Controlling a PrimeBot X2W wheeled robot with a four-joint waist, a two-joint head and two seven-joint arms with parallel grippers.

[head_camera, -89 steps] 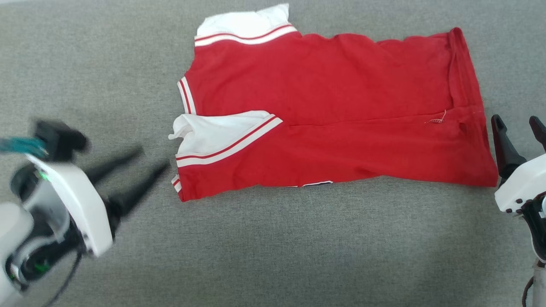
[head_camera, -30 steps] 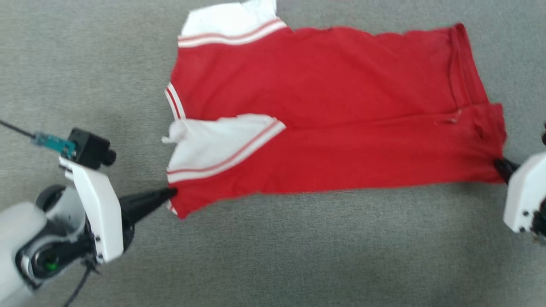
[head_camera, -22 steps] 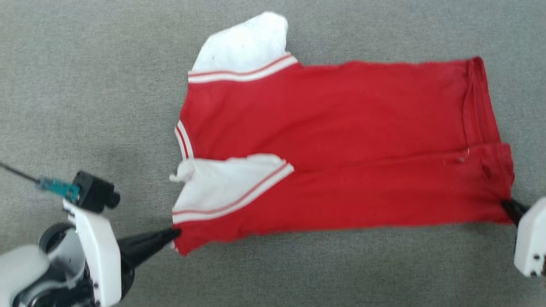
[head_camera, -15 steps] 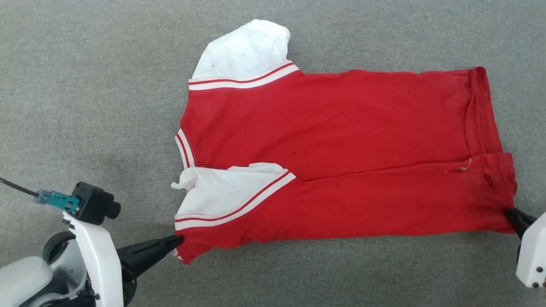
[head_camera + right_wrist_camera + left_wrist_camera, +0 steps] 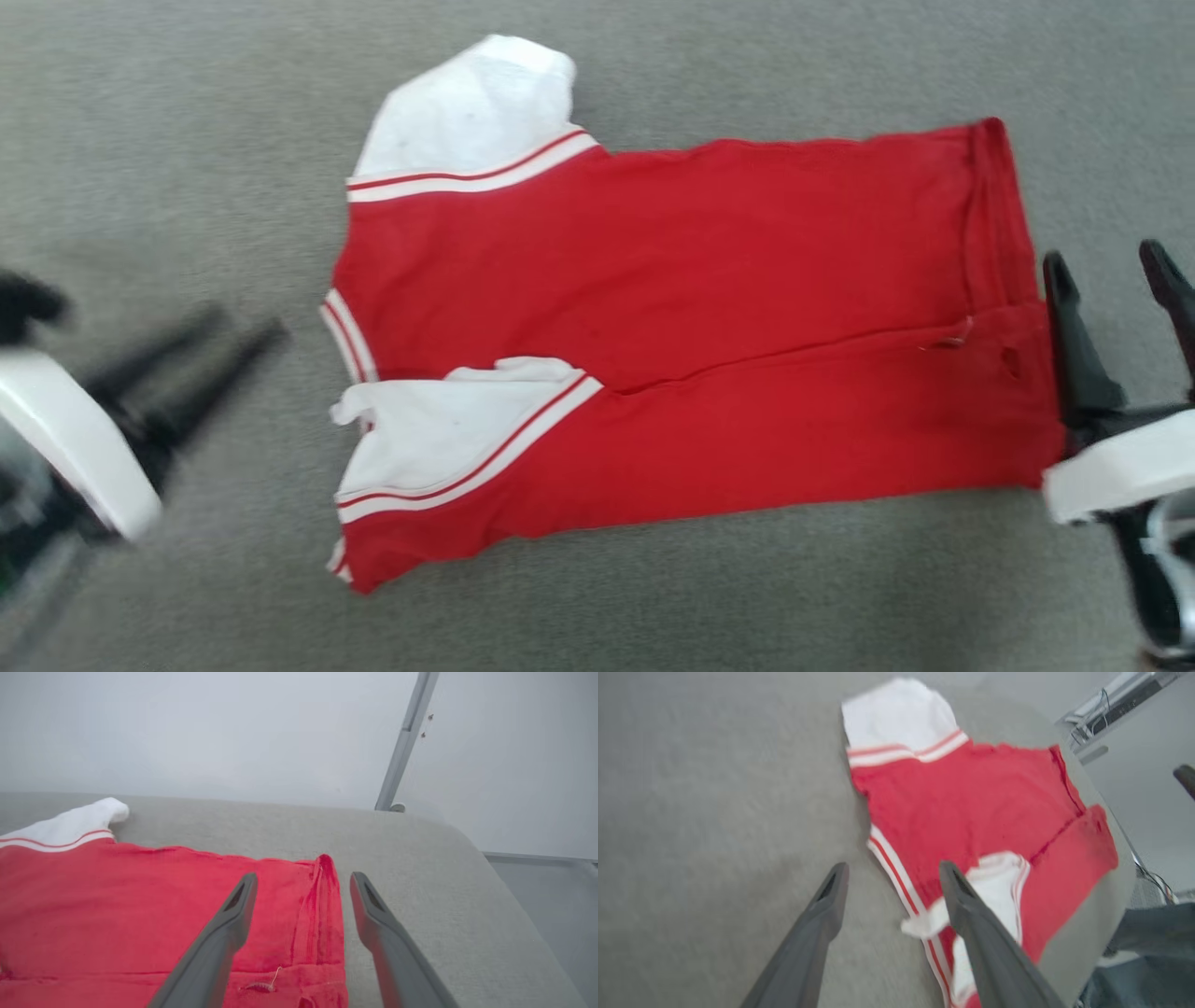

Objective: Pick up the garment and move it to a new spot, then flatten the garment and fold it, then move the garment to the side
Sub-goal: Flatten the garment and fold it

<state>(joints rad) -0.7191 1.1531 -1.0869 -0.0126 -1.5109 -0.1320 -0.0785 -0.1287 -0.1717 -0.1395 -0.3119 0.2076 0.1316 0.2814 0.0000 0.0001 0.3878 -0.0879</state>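
On the grey surface (image 5: 653, 597), the garment (image 5: 709, 308) lies folded, left gripper (image 5: 245, 327) empty and spread-fingered well off its collar edge, right gripper (image 5: 1106, 257) likewise just beside the hem.

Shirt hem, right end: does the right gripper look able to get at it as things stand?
Probably yes. The right gripper is open just beside the hem, and nothing lies between them on the grey surface.

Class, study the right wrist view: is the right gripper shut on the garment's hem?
No, the right gripper is open and holds nothing, while the garment lies on the grey surface.
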